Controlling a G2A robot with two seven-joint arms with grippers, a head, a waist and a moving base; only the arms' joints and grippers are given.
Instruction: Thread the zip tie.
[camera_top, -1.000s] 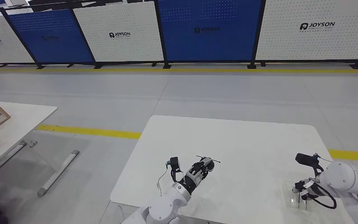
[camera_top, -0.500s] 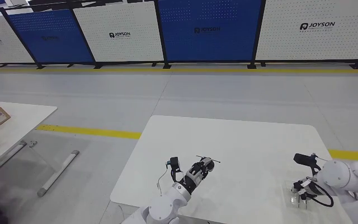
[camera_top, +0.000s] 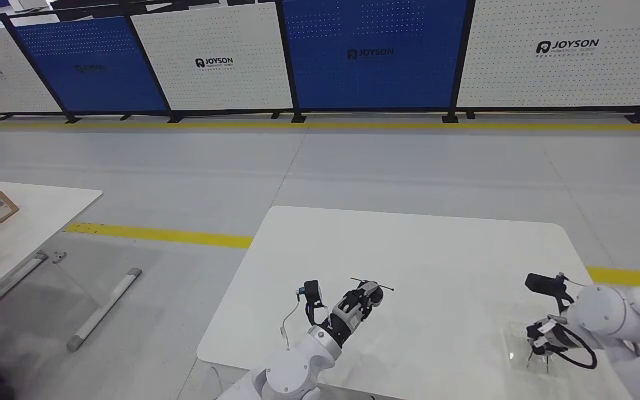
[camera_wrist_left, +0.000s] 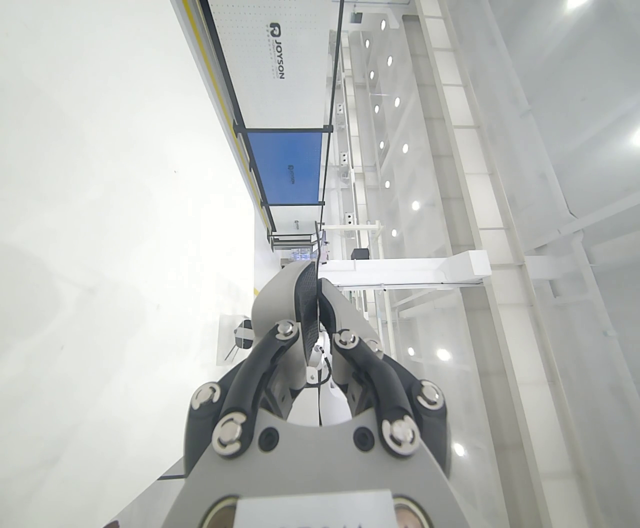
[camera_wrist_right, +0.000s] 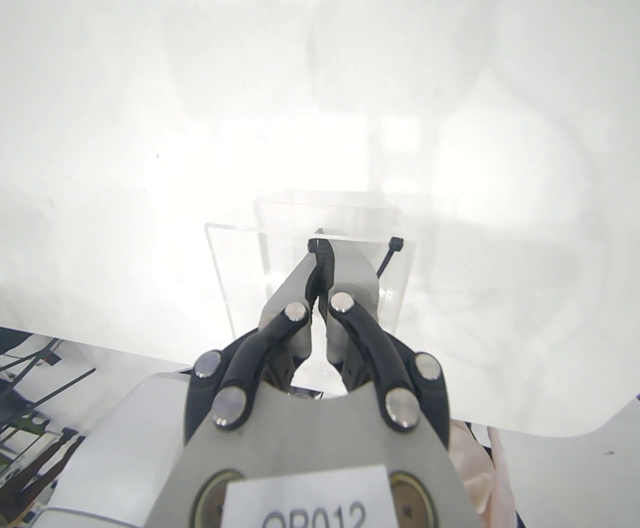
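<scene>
grip is tight on both sides. the left tool (camera_wrist_left: 318, 280) clenches a thin black tie (camera_wrist_left: 317, 245), held clear of the surface (camera_wrist_left: 100, 150), likely so its end pokes free for threading. the right tool (camera_wrist_right: 320, 267) is clenched on a second tie (camera_wrist_right: 319, 248) by its head, at the mouth of the clear box (camera_wrist_right: 220, 270) that stands stock upright for picking; a spare tie (camera_wrist_right: 394, 250) leans inside.

The table (camera_wrist_right: 150, 125) is smooth, faintly glossy white. At its four o'clock, the box (camera_wrist_right: 235, 280) is clear plastic, the zip tie (camera_wrist_right: 395, 245) black.
</scene>
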